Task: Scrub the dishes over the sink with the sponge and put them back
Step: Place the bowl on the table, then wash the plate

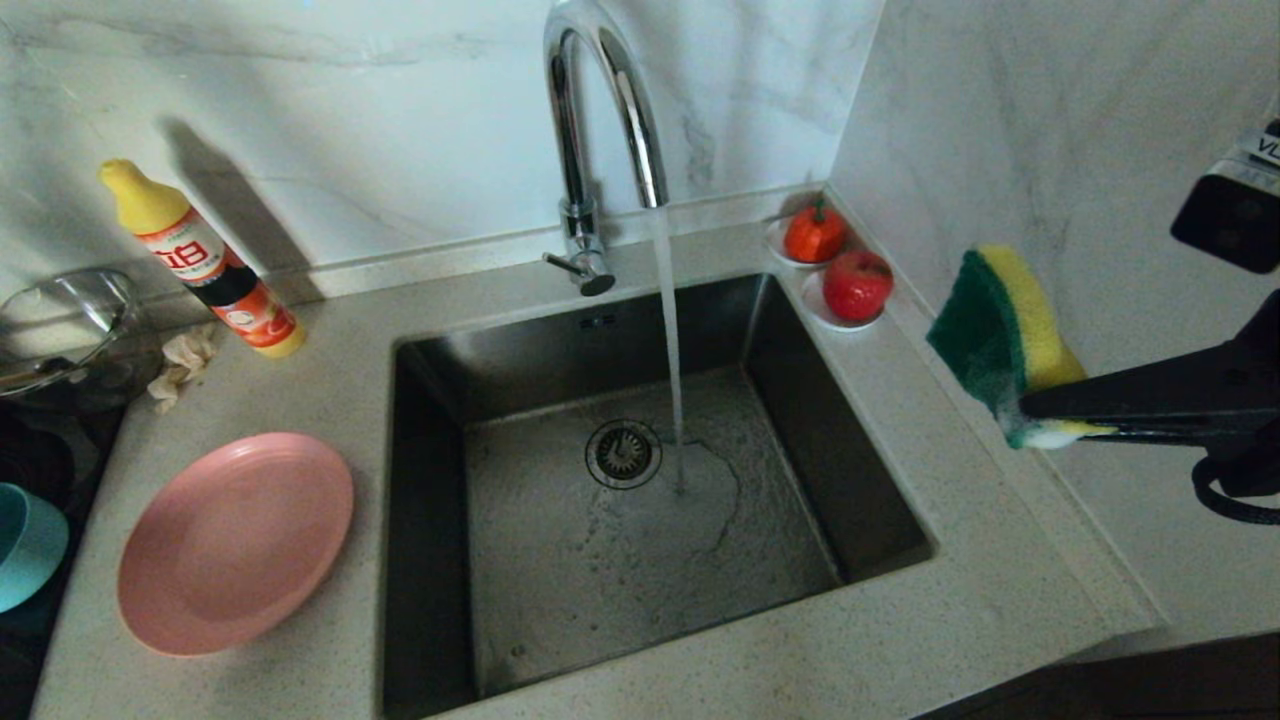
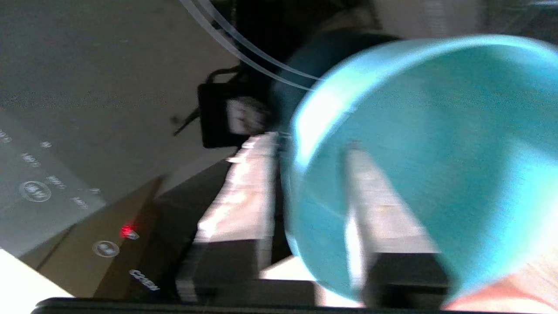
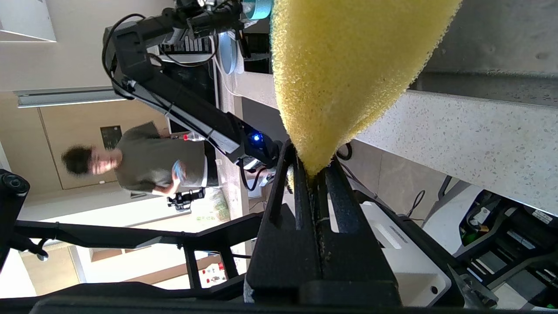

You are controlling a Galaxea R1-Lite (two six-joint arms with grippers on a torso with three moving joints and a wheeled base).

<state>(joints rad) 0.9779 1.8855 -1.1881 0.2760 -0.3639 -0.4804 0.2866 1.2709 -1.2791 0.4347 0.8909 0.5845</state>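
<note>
Bowl (image 2: 418, 144) pickup | left end effector (image 2: 311, 187) part-open, fingers straddling teal rim at desk's left edge, not clamped | right end effector (image 1: 1060, 420) clamping sponge (image 1: 1000, 335) beside sink (image 1: 640, 500) | advice: seat rim deep, close firmly, lift level toward tap stream.

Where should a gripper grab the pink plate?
Probably the raised rim of the pink plate on its sink-facing edge, one finger under the lip and one inside. It lies flat and face up on the counter, so only the rim offers an edge.
</note>
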